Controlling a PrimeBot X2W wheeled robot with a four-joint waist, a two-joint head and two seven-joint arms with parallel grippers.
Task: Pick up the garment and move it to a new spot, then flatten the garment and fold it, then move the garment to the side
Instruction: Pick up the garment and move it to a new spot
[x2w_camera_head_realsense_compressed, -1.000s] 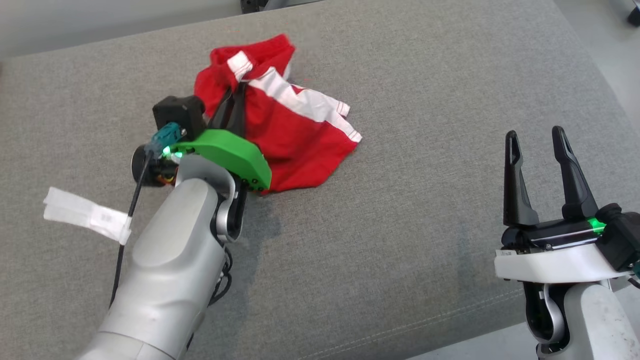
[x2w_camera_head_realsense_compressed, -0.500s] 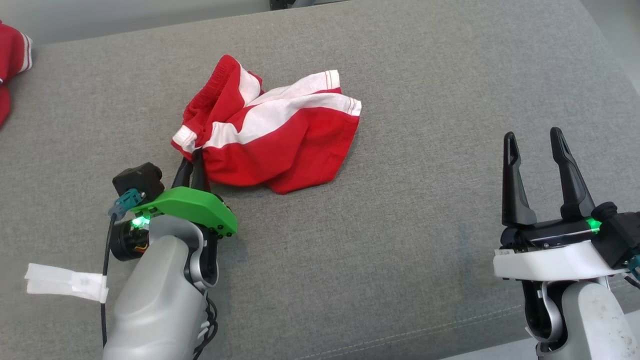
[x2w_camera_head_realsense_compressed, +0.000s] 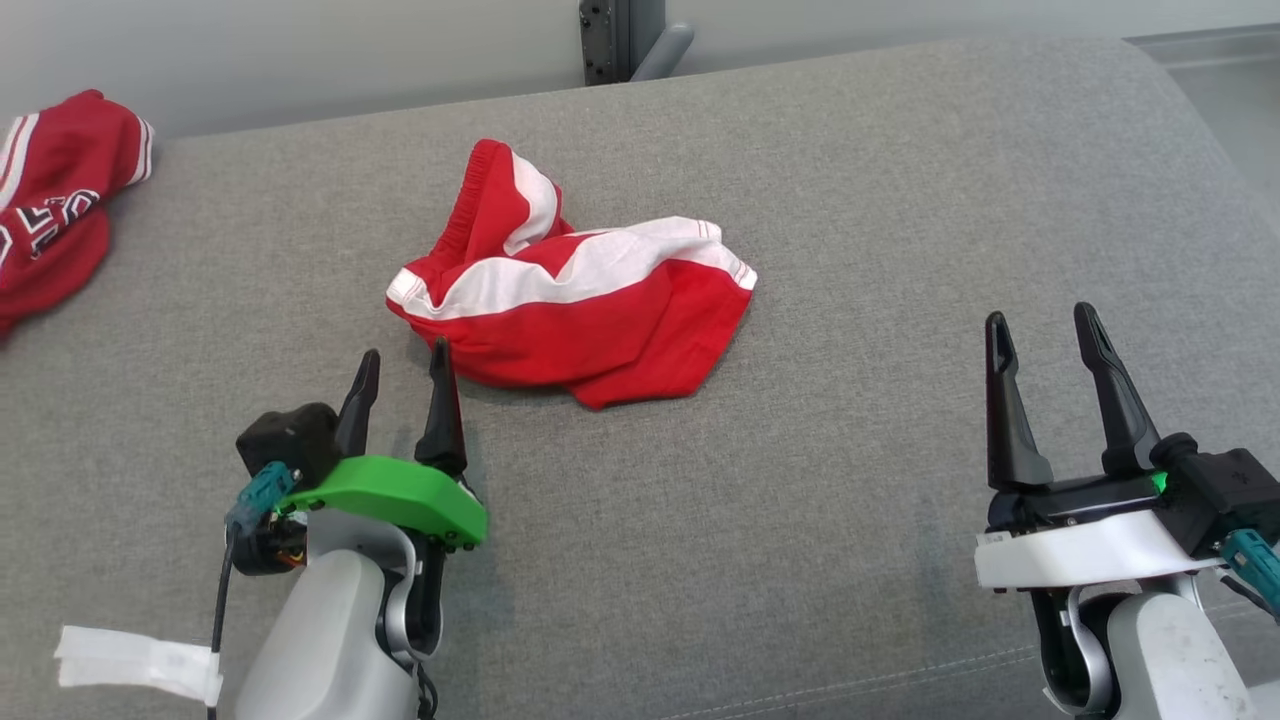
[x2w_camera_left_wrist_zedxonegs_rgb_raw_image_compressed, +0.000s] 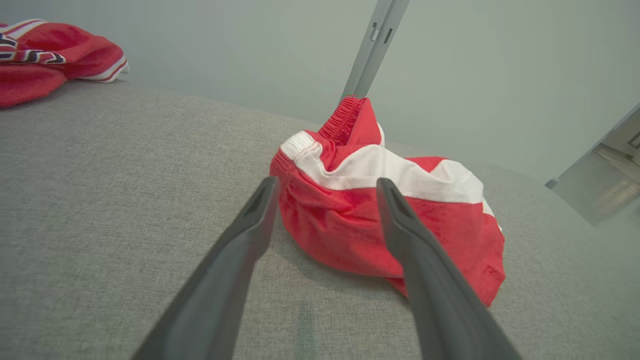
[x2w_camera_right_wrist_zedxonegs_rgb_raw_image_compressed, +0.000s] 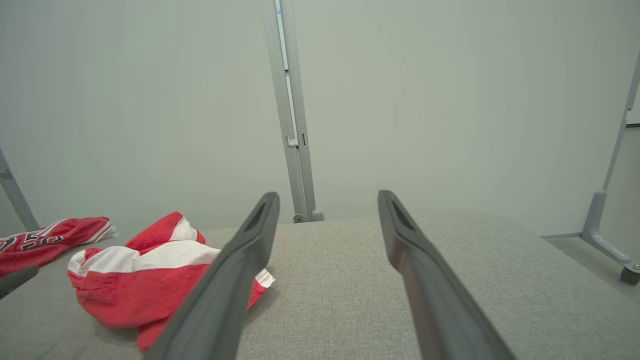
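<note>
Two spread, empty claws: left claw (x2w_camera_head_realsense_compressed: 404, 350) just beside the crumpled garment (x2w_camera_head_realsense_compressed: 600, 330), right claw (x2w_camera_head_realsense_compressed: 1040, 315) well apart.

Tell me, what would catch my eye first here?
A crumpled red and white garment lies heaped in the middle of the grey cushion. The left gripper, open, sits just short of its near edge; the right gripper stands open, off to the right. Another red cloth lies at the far left.

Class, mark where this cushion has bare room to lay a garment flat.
Widest bare patch: grey cushion between the red-and-white garment and right gripper. Crowded left side: left gripper close before that garment, second red garment at the edge.
</note>
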